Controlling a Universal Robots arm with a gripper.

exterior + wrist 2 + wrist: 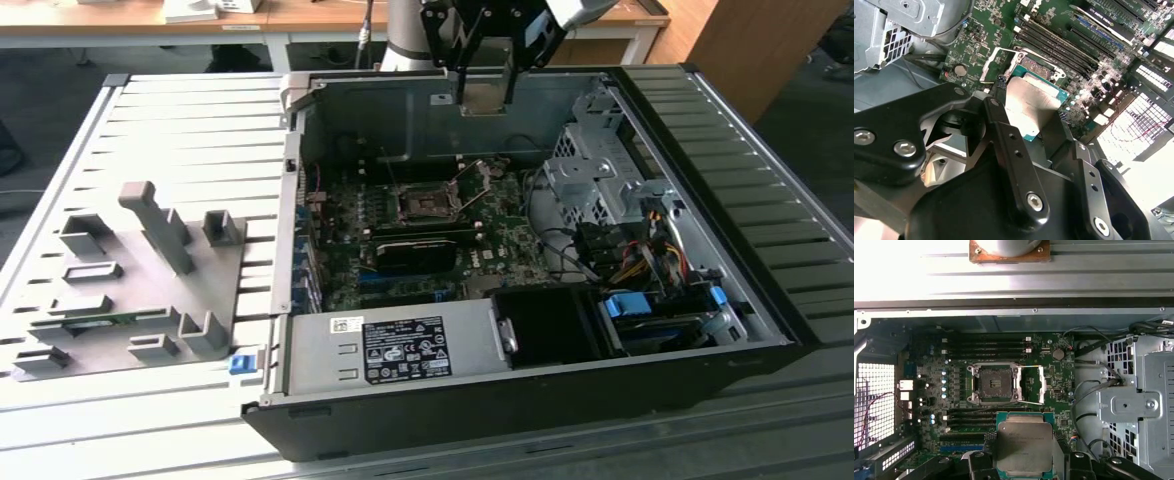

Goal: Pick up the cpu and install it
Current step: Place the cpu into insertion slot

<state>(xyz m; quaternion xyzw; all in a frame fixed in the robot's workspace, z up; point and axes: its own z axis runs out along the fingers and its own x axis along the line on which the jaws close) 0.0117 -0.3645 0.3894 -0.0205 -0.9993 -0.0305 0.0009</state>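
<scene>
First wrist view, cpu point(1022, 447) clamped between jaws

Slatted grey table point(174, 130) carries an open computer case point(534, 410). In the exterior view, a grey fixture plate point(140, 290) lies at the case's 9 o'clock, with a small blue block point(242, 363) just beside the plate.

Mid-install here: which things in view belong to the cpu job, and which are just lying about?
Job: cpu, gripped in the hand above the board; open socket; motherboard.
Lying about: grey fixture plate on the exterior view's left; power supply; drive cage; cable bundle.
</scene>
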